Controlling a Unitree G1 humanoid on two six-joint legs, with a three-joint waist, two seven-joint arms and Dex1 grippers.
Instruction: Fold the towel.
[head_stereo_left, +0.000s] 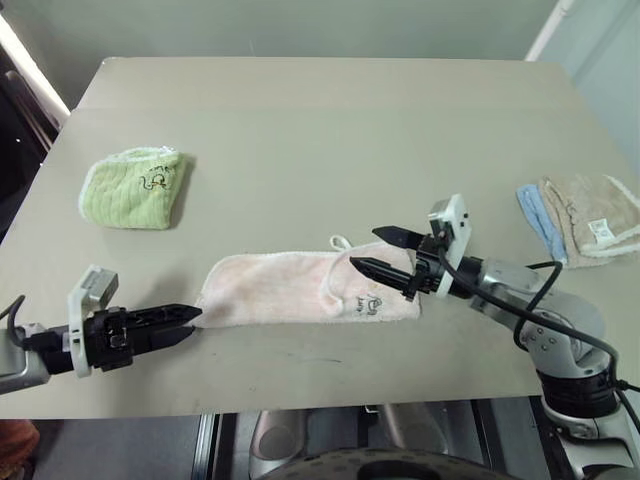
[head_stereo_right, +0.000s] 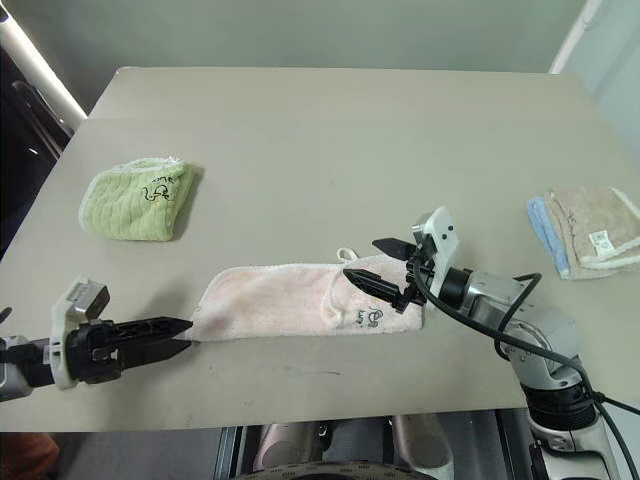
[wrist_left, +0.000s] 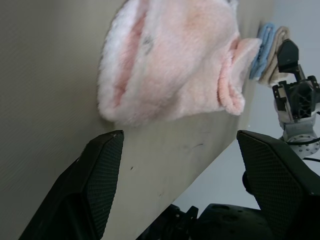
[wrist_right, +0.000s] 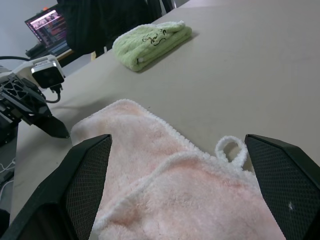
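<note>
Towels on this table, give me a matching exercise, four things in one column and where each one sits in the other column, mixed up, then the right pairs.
Things:
1. pale pink fluffy terry towel
2. light green folded towel
3. beige and blue folded cloths
4. left end effector

Places:
A. far left part of the table
B. right edge of the table
C. just off the pink towel's left end, open
D. near middle of the table, lying long, the open right end effector over its right end

Pairs: 1-D, 2-A, 3-B, 4-C
</note>
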